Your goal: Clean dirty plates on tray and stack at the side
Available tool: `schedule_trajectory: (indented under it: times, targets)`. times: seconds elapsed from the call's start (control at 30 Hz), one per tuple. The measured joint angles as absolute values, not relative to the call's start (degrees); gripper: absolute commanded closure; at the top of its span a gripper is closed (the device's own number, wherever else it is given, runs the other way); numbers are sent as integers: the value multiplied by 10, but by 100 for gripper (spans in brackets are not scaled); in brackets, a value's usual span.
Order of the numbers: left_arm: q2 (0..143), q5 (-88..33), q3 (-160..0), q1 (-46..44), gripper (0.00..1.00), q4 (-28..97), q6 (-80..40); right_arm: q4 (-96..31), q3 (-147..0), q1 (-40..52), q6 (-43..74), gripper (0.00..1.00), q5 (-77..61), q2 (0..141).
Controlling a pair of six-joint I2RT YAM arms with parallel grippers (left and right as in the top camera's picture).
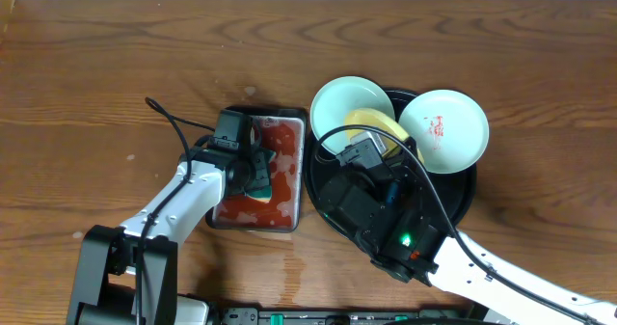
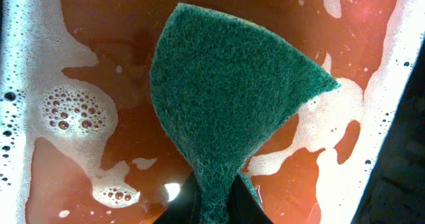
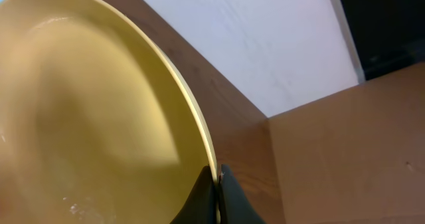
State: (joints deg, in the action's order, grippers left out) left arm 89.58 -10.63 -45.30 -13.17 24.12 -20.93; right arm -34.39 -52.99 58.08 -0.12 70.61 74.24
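Note:
A pale yellow plate (image 3: 86, 117) is tilted up on edge, and my right gripper (image 3: 218, 184) is shut on its rim. From overhead that yellow plate (image 1: 372, 124) stands over the round black tray (image 1: 465, 198), partly hidden by my right gripper (image 1: 378, 145). The mint-blue plate (image 1: 347, 105) leans on the tray's far left rim. To the right lies another mint-blue plate (image 1: 443, 129), red smears at its centre. My left gripper (image 2: 218, 207) is shut on a green sponge (image 2: 226, 98), held over foamy red liquid. Overhead, the left gripper (image 1: 256, 177) sits above the small rectangular tray (image 1: 285, 132).
The rectangular tray of red, foamy liquid (image 2: 86, 38) lies just left of the round tray, nearly touching it. Bare wooden table (image 1: 116, 65) spreads left and behind. A white wall and a brown box (image 3: 345, 144) show beyond the table in the right wrist view.

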Motion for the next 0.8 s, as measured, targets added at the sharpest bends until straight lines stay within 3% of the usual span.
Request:
schedule_trajectory:
  times: [0.8]
  targets:
    - [896, -106, -453, -132, 93, 240, -209, -344, -530, 581, -5, 99, 718, 742]
